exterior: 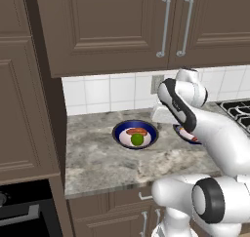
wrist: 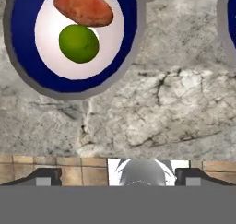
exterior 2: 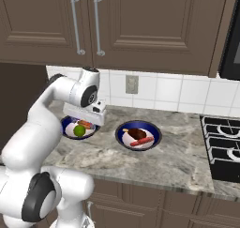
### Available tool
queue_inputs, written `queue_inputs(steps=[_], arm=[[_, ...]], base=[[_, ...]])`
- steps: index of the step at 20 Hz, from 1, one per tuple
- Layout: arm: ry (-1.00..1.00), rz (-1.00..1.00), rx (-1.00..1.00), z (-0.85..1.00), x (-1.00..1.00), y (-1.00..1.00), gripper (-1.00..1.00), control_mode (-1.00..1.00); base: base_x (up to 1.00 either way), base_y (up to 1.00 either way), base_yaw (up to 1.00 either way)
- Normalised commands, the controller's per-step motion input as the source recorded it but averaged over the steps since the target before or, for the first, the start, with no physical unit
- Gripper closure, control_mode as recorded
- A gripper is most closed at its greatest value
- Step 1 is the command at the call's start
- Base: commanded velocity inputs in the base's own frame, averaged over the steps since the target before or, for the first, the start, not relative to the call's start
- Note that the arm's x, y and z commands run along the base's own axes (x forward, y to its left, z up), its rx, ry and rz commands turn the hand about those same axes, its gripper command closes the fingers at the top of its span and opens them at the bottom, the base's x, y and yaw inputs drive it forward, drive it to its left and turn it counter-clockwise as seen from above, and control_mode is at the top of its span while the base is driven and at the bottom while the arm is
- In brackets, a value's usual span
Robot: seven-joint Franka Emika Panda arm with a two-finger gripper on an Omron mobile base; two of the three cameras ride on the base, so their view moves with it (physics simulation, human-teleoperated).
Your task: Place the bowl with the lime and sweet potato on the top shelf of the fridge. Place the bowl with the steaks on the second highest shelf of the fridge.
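Note:
On the stone counter stands a blue-walled bowl (exterior: 119, 133) (wrist: 18, 43) holding the green lime (exterior: 137, 140) (wrist: 79, 43) and the orange-red sweet potato (exterior: 136, 131) (wrist: 84, 8). To its right a second blue bowl (exterior 2: 154, 131) holds the steaks (exterior 2: 137, 134); in the left base view my arm covers most of it. My gripper (wrist: 117, 178) hovers above the counter between the two bowls, nearer the lime bowl, open with nothing between its fingertips (wrist: 44, 178). In the right base view my hand (exterior 2: 84, 114) hides part of the lime bowl (exterior 2: 65, 126). The fridge is out of view.
Brown wall cabinets (exterior: 122, 26) hang low over the counter (exterior: 97, 158). A black stove (exterior 2: 225, 147) sits at the counter's right end. A tall brown cabinet with a dark oven (exterior: 19, 211) closes the left side. A tiled backsplash with an outlet (exterior 2: 131, 84) runs behind.

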Motion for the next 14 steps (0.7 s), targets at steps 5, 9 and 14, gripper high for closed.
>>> queue_inputs(steps=[5, 9, 14], arm=[[0.16, -0.06, 0.08, -0.81, 0.01, 0.01, -1.0, -1.0], [0.14, -0.08, 0.02, -0.61, 0.24, 0.03, -1.0, -1.0], [0.02, -0.1, 0.01, -0.15, 0.29, 0.03, -1.0, -1.0]], base=[[0.0, 0.0, 0.0], [0.0, 0.0, 0.0], [0.0, 0.0, 0.0]])
